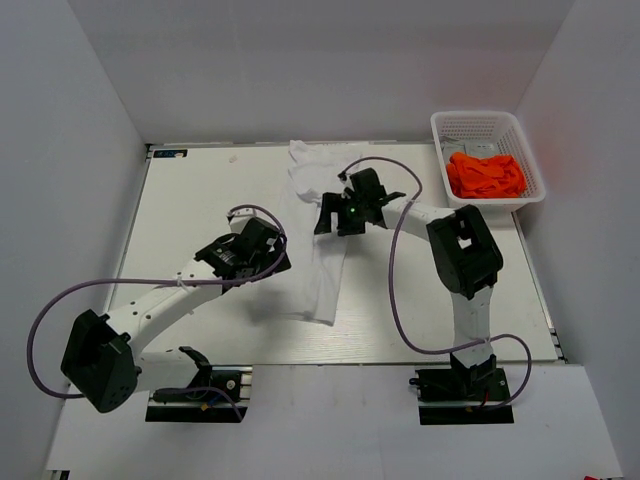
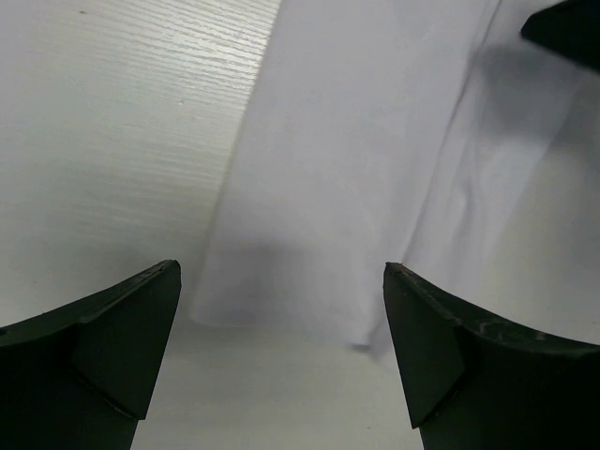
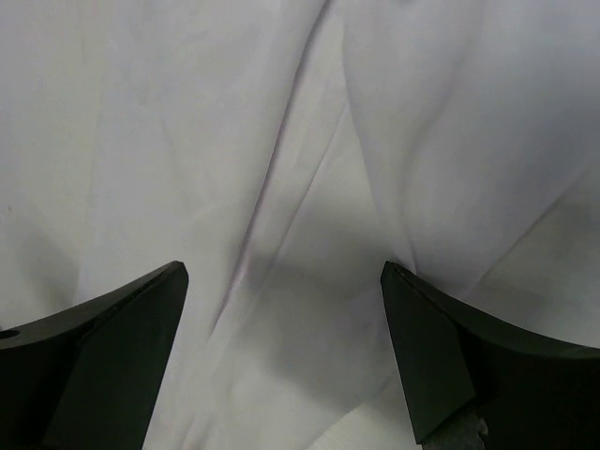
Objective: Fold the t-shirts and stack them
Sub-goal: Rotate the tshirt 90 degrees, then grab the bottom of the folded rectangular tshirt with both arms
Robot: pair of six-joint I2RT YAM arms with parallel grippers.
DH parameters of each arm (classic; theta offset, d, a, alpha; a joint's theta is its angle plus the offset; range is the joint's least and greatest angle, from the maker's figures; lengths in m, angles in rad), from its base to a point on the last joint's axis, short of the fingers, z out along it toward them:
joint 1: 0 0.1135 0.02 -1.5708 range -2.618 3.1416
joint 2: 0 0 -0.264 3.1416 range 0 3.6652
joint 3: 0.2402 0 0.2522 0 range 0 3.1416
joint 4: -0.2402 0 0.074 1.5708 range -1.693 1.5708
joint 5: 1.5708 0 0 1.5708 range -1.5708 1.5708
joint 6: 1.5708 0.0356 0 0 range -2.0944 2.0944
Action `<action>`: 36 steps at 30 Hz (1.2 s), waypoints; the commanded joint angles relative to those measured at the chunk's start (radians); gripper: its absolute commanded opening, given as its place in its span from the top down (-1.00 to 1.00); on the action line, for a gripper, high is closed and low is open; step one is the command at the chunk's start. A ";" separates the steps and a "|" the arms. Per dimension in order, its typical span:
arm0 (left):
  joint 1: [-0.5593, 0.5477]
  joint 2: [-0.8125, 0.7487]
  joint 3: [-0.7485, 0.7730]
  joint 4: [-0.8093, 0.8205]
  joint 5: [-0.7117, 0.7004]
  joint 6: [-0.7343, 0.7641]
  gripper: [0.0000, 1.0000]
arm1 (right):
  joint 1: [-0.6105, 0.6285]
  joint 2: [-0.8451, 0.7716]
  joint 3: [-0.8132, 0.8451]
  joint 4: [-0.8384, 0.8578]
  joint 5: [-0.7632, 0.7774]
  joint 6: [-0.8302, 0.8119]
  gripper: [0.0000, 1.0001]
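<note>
The white t-shirt [image 1: 320,280] lies on the table as a long narrow strip, bunched at its far end. My left gripper [image 1: 278,252] is open and empty at the strip's left edge; in the left wrist view [image 2: 281,281] an end of the cloth [image 2: 356,169] shows between its jaws. My right gripper [image 1: 335,222] is open and empty over the strip's upper part; in the right wrist view [image 3: 281,281] creased white cloth [image 3: 187,141] lies below the jaws. The orange t-shirt [image 1: 485,175] lies crumpled in the basket.
The white lattice basket [image 1: 480,117] stands at the table's far right corner. The white table [image 1: 200,200] is ringed by white walls. Purple cables loop from both arms. A dark part of the right gripper [image 2: 567,28] shows in the left wrist view.
</note>
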 commanded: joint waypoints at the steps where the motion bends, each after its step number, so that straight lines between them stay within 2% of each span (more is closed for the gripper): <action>1: 0.017 0.023 0.001 0.053 0.084 0.059 -0.98 | -0.090 0.063 0.008 -0.090 0.103 -0.021 -0.81; 6: 0.017 0.071 -0.010 0.095 0.189 0.108 -0.98 | -0.120 -0.003 0.106 -0.125 0.111 -0.153 -0.81; 10: 0.017 0.115 -0.041 0.136 0.247 0.160 -0.98 | -0.105 -0.150 0.048 -0.116 0.065 -0.200 -0.81; 11: 0.017 0.127 -0.041 0.136 0.279 0.176 -0.98 | -0.105 -0.211 -0.070 -0.055 0.019 -0.159 -0.81; 13: -0.009 0.175 -0.018 0.145 0.310 0.200 -0.98 | -0.108 -0.316 -0.155 -0.014 0.013 -0.127 -0.81; 15: -0.009 0.202 -0.018 0.181 0.406 0.243 -0.98 | -0.113 -0.430 -0.301 0.010 0.066 -0.084 -0.81; 19: -0.027 0.242 -0.029 0.224 0.508 0.276 -0.98 | -0.120 -0.541 -0.481 -0.085 0.174 -0.004 -0.81; 21: -0.036 0.252 -0.051 0.271 0.546 0.303 -0.98 | -0.120 -0.607 -0.586 -0.116 0.189 0.022 -0.81; 25: -0.073 0.313 -0.052 0.293 0.600 0.317 -0.98 | -0.122 -0.719 -0.673 -0.208 0.183 0.011 -0.81; 27: -0.087 0.350 -0.041 0.283 0.609 0.326 -0.88 | -0.120 -0.733 -0.702 -0.237 0.143 0.016 -0.81; 29: -0.111 0.368 -0.041 0.283 0.609 0.326 -0.70 | -0.117 -0.747 -0.726 -0.236 0.114 0.019 -0.81; 30: -0.112 0.368 -0.041 0.271 0.598 0.326 -0.64 | -0.117 -0.749 -0.742 -0.230 0.078 0.034 -0.76; 31: -0.122 0.382 -0.041 0.259 0.585 0.317 -0.49 | -0.117 -0.747 -0.748 -0.222 0.065 0.034 -0.62; 35: -0.135 0.403 -0.050 0.240 0.555 0.308 -0.25 | -0.117 -0.716 -0.773 -0.228 0.040 0.043 -0.44; 36: -0.144 0.404 -0.050 0.240 0.555 0.308 -0.20 | -0.117 -0.713 -0.779 -0.227 0.040 0.045 -0.35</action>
